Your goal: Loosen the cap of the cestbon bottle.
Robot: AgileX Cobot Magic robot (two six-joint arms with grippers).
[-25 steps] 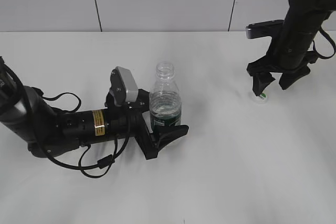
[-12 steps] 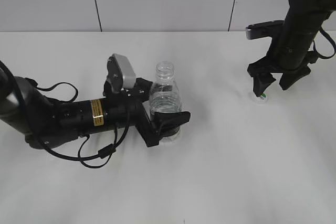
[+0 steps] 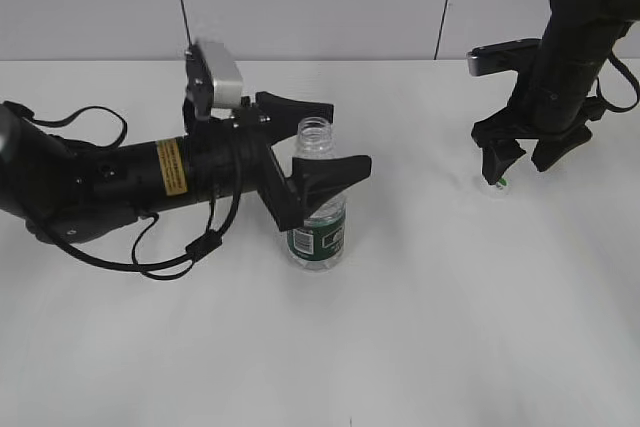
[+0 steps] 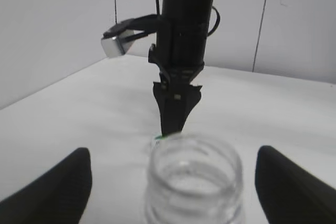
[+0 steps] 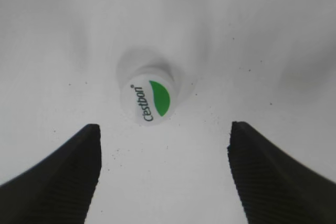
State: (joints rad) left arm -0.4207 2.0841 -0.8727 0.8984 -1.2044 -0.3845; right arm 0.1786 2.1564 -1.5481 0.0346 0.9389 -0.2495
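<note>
**Cap Off and Set Down, Both Pincers Wide and Empty**

The cestbon bottle (image 3: 317,209) stood upright near the middle of the table (image 3: 420,337), its threaded neck bare and its mouth open. It looked light and thin-walled, with water in about its lower half, so a hard squeeze would likely have dented it and a nudge could have tipped it. The firmest hold seemed to be the green label band or the ribbed shoulder, not the neck.

The left gripper (image 3: 315,143) lay level with its jaws spread wide on either side of the neck, touching nothing and holding nothing.

The cap (image 5: 148,99) sat flat on the table toward the far right edge, well apart from the bottle. Small, stiff and smooth, it would probably slip unless pinched squarely across its rim. The right gripper (image 3: 522,158) hung just above it, jaws wide, gripping nothing; the cap lay between and below the fingertips (image 5: 58,177).
</note>
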